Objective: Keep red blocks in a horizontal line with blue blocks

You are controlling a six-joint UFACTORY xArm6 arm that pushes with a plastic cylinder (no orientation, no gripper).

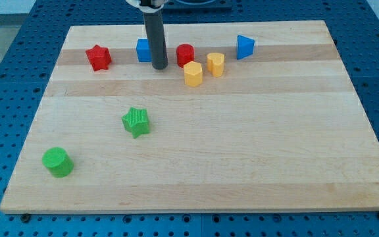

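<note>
Wooden board (pixel 242 164), far row, left to right: red star (pixel 99 57); blue block (pixel 143 50); my tip (pixel 159 67), a bare rod holding nothing, in front of that block's right side; red cylinder (pixel 185 54); blue triangular block (pixel 245 47). Two yellow blocks (pixel 193 74) (pixel 216 64) just nearer. Near left: green star (pixel 136 122), green cylinder (pixel 58 162).

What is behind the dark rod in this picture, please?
A blue block stands behind the rod, just left of my tip. Only its left part shows; the rod covers its right side, so its shape cannot be told.
</note>
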